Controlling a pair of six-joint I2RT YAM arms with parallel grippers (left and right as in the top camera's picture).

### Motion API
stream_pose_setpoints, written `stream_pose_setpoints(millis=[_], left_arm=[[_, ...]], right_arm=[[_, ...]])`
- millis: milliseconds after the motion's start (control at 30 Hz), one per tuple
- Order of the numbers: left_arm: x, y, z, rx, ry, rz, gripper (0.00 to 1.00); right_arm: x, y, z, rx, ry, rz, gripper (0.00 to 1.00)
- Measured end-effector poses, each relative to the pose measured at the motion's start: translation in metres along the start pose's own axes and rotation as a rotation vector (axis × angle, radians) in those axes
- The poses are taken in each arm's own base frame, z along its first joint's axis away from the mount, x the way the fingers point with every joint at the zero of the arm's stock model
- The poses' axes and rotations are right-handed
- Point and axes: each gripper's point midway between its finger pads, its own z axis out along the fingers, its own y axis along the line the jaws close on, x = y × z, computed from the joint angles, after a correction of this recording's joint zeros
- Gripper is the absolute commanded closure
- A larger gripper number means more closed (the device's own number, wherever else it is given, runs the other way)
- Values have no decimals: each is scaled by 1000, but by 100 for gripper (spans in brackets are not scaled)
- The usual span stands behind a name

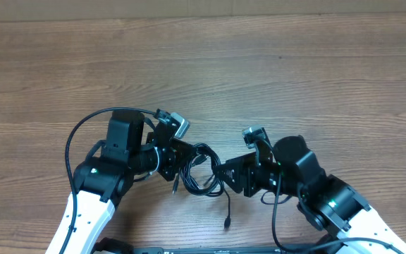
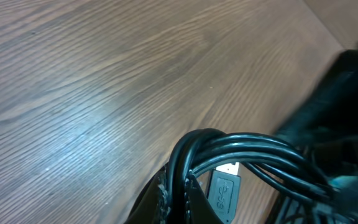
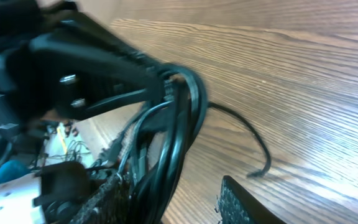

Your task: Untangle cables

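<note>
The cables are a bundle of thin black looped cords held between my two grippers near the table's front. My left gripper is shut on the bundle's left loops; in the left wrist view its jaws pinch several strands, and a black USB plug hangs beside them. My right gripper is at the bundle's right side. In the right wrist view its fingers are apart, with the strands running along the left finger. One loose cord end trails toward the front edge, also seen in the right wrist view.
The brown wooden table stretches far behind the grippers. The left arm's thick fixed wire arcs out to the left. My left gripper's body fills the upper left of the right wrist view.
</note>
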Motion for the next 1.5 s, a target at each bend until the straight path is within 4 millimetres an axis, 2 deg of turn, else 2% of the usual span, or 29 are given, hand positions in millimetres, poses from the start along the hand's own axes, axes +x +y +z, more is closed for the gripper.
stream_pose_setpoints(millis=[100,233,267,433,633,667,700,767,800,1033,1167,1500], left_arm=[[1,-4,0,25,1,10,96],[-1,-15,-1,85,-8,21,96],[-3,-18,-1,104,-14,25,96],[-13,-27,-5,176,-59,47,96],[-25,-48,-11,302,-114,97,96],[-25,-48,-11,302,-116,98,91],[-26,-47,-11,297,-117,100,76],[-26,-45,-10,279,-116,86,5],[-27,-43,-9,266,-114,64,1],[-29,-1,-2,34,-107,-281,0],[-23,14,-2,-48,-102,-430,0],[29,26,-4,-188,50,-793,0]], right_arm=[[-1,-3,6,6,4,3,65],[-5,-1,8,-4,-5,-6,93],[-5,-2,8,-2,-6,-10,96],[-4,-5,9,11,0,5,96],[-2,-3,10,-1,10,3,96],[-2,-3,10,-2,10,2,96],[-3,-3,10,-3,9,2,96],[-2,-3,11,-1,14,5,96],[0,-4,12,1,23,10,96],[-1,-22,14,89,7,66,96],[-8,-33,12,156,-39,98,96],[-23,-58,5,290,-150,187,96]])
